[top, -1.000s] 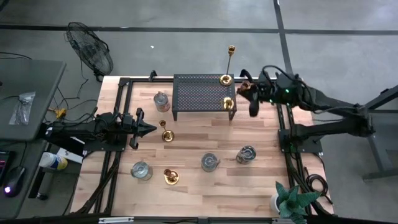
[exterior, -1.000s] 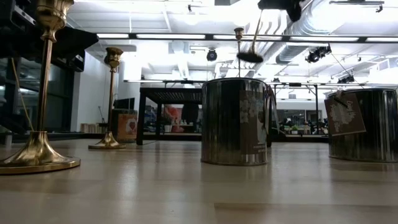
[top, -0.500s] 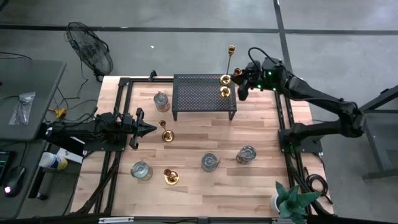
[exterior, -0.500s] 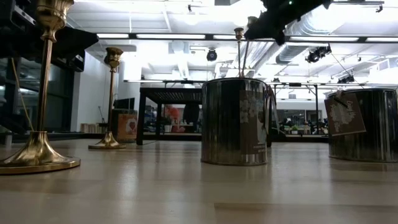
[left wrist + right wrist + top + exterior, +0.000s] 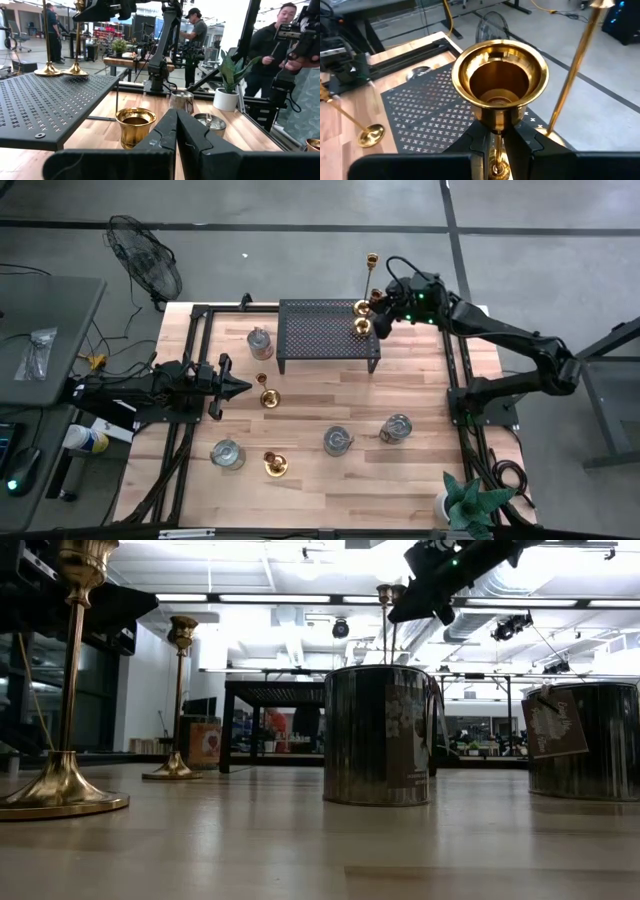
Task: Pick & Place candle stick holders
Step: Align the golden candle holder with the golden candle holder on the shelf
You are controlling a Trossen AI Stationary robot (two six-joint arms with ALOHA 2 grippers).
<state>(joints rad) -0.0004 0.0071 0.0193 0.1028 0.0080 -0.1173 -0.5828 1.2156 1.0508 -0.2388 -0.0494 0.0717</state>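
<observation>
My right gripper is shut on a brass candlestick, held over the far right corner of the black perforated stand. Its foot sits beside a tall, slender brass candlestick that stands by its round base on the stand. I cannot tell whether the held foot touches the stand. My left gripper waits shut at the table's left, near a brass holder. Silvery cups and one more brass holder stand on the table. My right gripper pinches the candlestick's thin stem just under its cup, one finger on either side. The fingers come from the table's right, slanting a little down, across the stem. The candlestick stands nearly upright, cup above the fingers and stem running down below them.
A potted plant stands at the near right corner. In the low view two silvery cups fill the foreground. Black frame rails line the table's left and right sides. People stand beyond the table.
My right gripper has gone toward the table's left and far edges and a little down, to the stand's far right corner. The candlestick, which hung slanted with its foot lifted clear, has swung nearly upright over the stand beside the tall one.
</observation>
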